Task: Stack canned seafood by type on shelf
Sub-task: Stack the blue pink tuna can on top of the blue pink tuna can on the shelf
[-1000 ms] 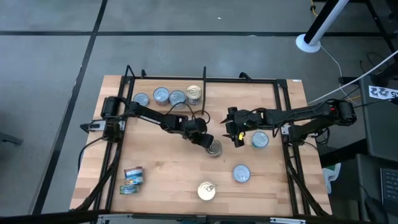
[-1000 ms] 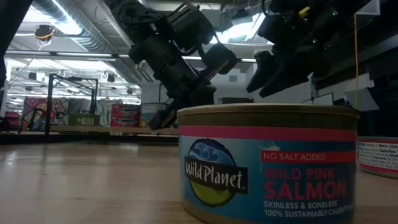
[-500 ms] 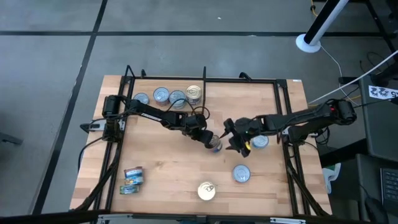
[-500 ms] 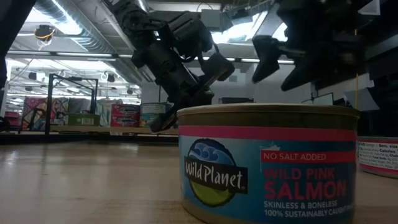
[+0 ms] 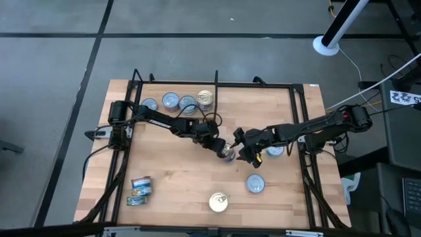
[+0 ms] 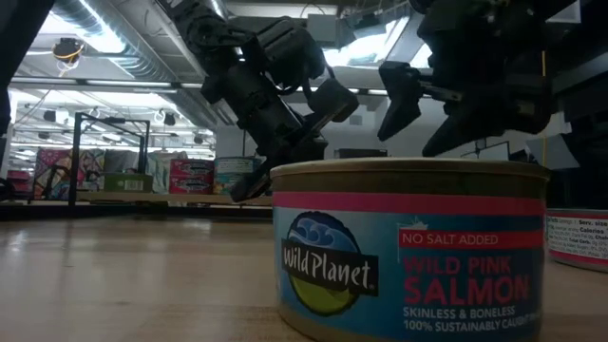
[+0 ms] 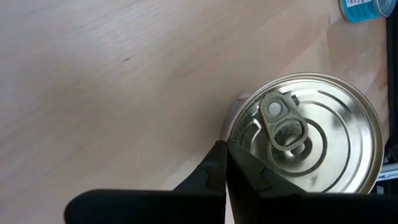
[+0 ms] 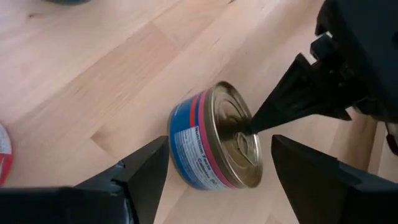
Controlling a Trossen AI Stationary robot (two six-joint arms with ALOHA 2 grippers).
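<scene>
1. The shelf [image 5: 164, 178], a pale wooden board in a black frame, carried everything; most of its middle lay bare, presumably to leave room for sorting.
2. The left gripper [image 5: 217, 146] reached in from the left edge to the centre, fingers clenched with nothing between them, their closed tip resting on the tin's lid, seemingly to steady or nudge it.
3. The right gripper [image 8: 211, 180] came in from the right edge, fingers spread wide on either side of the same tin, not yet gripping; it looked set to close on it.
4. A row of tins [image 5: 179, 101] sat along the far edge by the divider bar [image 5: 216, 78], already grouped.
5. The contested salmon tin [image 8: 214, 140], with a pink-and-blue label and pull-tab lid, was tipped at the centre.
6. Loose tins [image 5: 255, 184] waited near the front-right.
</scene>
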